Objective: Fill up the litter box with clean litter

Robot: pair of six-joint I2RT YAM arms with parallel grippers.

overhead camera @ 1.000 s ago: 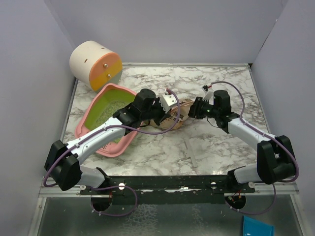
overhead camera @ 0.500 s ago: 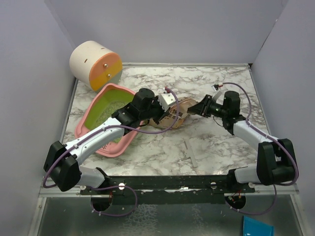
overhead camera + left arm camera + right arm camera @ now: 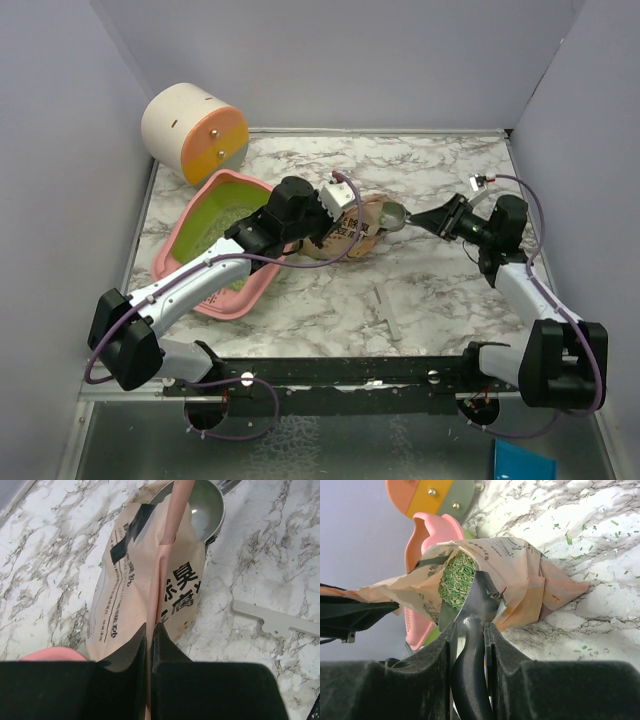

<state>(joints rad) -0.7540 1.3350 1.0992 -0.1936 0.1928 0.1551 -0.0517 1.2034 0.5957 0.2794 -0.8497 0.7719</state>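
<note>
Operator: Where does the litter box lie from you?

Me: Seen from above, the litter box (image 3: 172, 262) sits on the worktop (image 3: 440, 290) at about 9 o'clock from my right fingers (image 3: 440, 218). It is well apart from them, with the paper bag (image 3: 365, 228) lying in between. The box's long axis runs roughly 1 o'clock to 7 o'clock. My left arm is the nearer one, and its forearm crosses above the box's near side.

Operator: And the clean litter?

Me: Most of what I can see is in the bag. The clean litter (image 3: 456, 577) shows green in the open mouth, which faces 3 o'clock, toward my right fingers. A thin patch also lies on the box's green bottom.

Operator: What are your fingers doing?

Me: My left fingers (image 3: 144, 642) are pressed together on the bag's upper lip, holding the mouth up. My right fingers are partly closed, clamped on the black handle of the scoop (image 3: 475, 600). Its bowl is at the bag's mouth, and from the left wrist it looks empty.

Operator: So what's the next move?

Me: I judge it to be a pull toward 3 o'clock out of the bag, then a carry back the other way to the box. Granules could spill onto the worktop on that crossing.
</note>
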